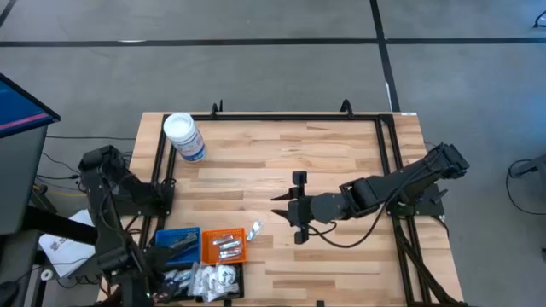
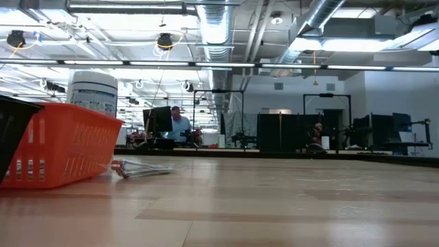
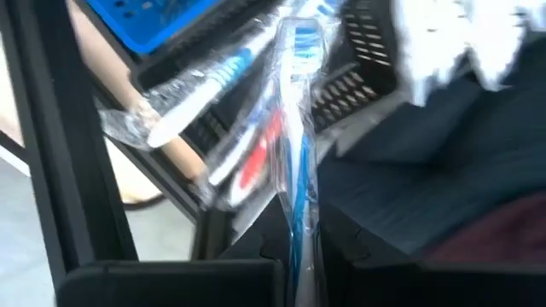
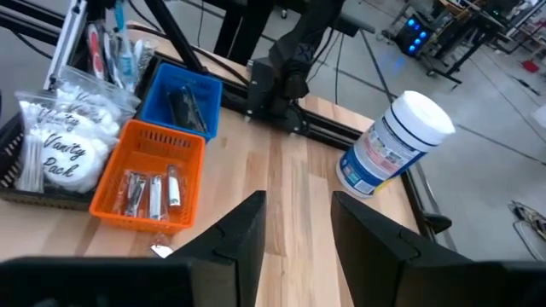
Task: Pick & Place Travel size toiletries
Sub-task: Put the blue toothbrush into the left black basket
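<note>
Travel size toiletries are bunched at the near left corner of the table. Slim silvery tubes are seen in the orange tray, dark items in the blue tray just left of it, and white wrapped packs in the black tray nearest the edge.

The left gripper is moving over that corner. Its jaws are clenched, and a wrapped toothbrush appears to be pinched between them by its lower end. Other wrapped brushes are seen beside it.

Just right of the orange tray, one loose packet is lying flat on the bare wood, apart from the tray.

Past it, toward mid table, the right gripper is held above the wood. Its jaws are spread with nothing between them, and they are pointed toward the trays.

A large white-lidded jar is stood upright at the far left, well apart from everything else.

Handling, as judged: all items are taken to be very light. The tubes are likely stiff and can be pinched across the middle. The clear wrappers are likely slick and crinkly, so the firm body inside should be gripped, not the loose film. The flat packet would need a low pinch across its narrow width.
</note>
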